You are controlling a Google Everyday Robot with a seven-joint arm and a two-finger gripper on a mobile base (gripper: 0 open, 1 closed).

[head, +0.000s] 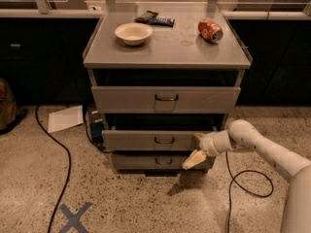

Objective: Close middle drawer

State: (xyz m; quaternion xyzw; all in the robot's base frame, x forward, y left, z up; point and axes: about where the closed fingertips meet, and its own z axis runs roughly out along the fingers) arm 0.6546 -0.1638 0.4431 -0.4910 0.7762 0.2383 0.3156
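Note:
The middle drawer of the grey metal cabinet is pulled out a little way, its low front panel carrying a small dark wire handle. My gripper is at the right end of that front panel, with one cream finger pointing down-left over the bottom drawer's front. The white arm reaches in from the lower right. The top drawer and the bottom drawer sit further in.
On the cabinet top are a cream bowl, a red can on its side and a dark packet. A black cable runs on the floor at left, another cable at right, white paper, blue tape cross.

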